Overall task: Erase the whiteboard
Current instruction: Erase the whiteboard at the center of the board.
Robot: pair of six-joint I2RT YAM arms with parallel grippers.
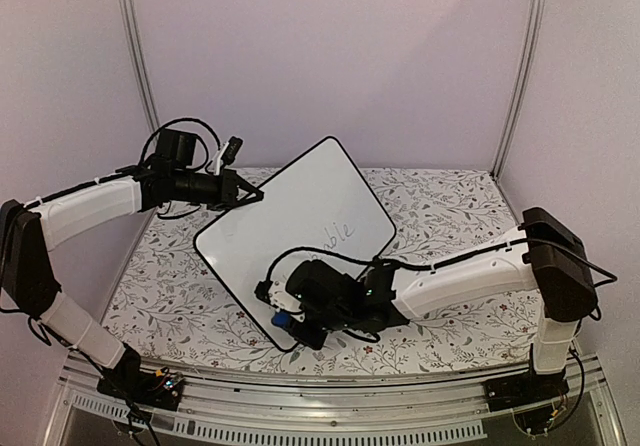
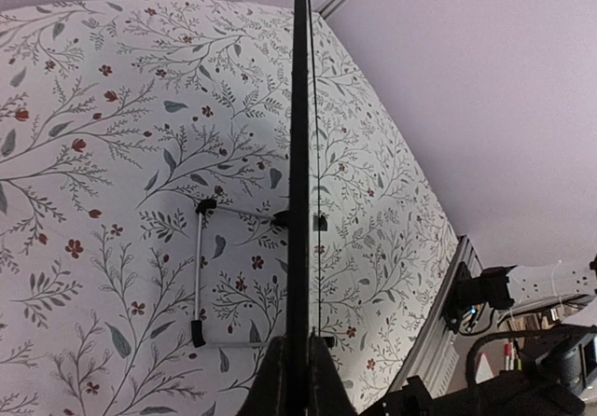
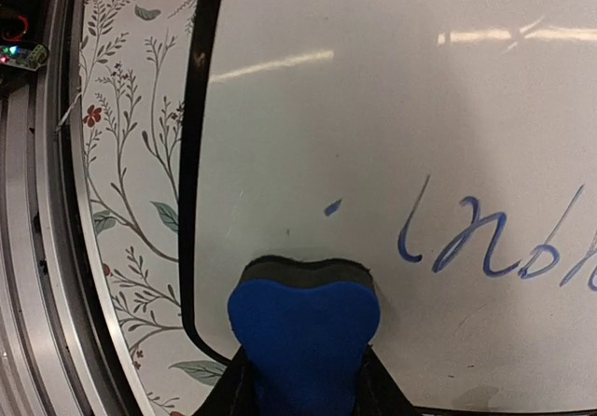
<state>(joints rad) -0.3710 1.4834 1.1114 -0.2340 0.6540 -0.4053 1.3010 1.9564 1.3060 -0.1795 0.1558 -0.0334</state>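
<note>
The whiteboard [image 1: 300, 216] is held up at a tilt above the flowered table, with blue handwriting [image 1: 336, 234] near its right side. My left gripper [image 1: 250, 196] is shut on the board's far-left rim. In the left wrist view the board is edge-on, a thin black line [image 2: 298, 136] running up from that gripper [image 2: 298, 349]. My right gripper [image 1: 292, 324] is shut on a blue eraser [image 3: 303, 327] with a dark felt face. The eraser presses on the whiteboard [image 3: 373, 117] near its lower corner, left of the handwriting [image 3: 485, 243] and a small blue fleck [image 3: 332, 208].
A floral cloth [image 1: 450, 206] covers the table. A thin metal stand with black clip feet [image 2: 201, 276] shows beneath the board. An aluminium rail [image 1: 330, 421] runs along the near edge. Pale walls and two upright poles [image 1: 520, 66] close in the back.
</note>
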